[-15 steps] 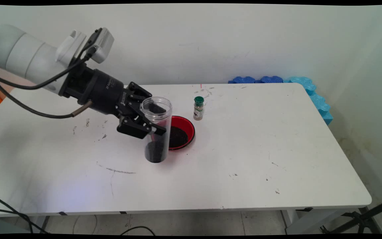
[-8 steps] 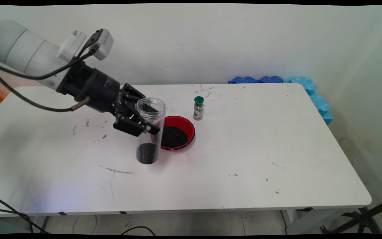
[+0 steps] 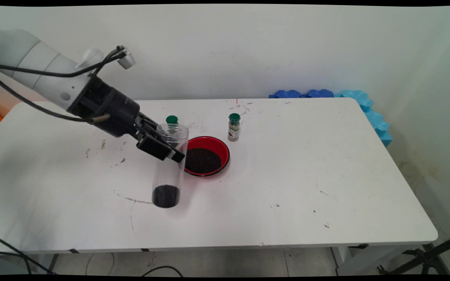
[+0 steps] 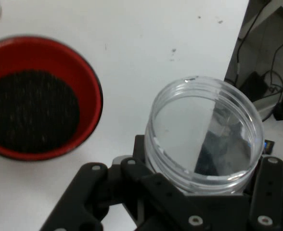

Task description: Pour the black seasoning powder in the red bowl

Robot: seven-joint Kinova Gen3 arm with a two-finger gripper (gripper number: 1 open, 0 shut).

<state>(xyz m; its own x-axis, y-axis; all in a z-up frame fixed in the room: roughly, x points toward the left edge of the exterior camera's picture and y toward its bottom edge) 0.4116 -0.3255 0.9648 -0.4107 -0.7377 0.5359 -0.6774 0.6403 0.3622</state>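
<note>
One clear plastic jar sits clamped between the closed fingers of the gripper, gripped below its threaded rim, with dark granules in its base. No legible writing shows. The jar stands at 8 o'clock of the red bowl, which holds the same dark granules. Two green-capped bottles: one at 1 o'clock of the bowl, another behind the jar.

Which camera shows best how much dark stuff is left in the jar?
The main view. It shows the clear jar, held by the gripper, from the side, with a dark layer at its bottom. The hand view looks down at the jar's open mouth; through its wall the dark grains do not show.
</note>
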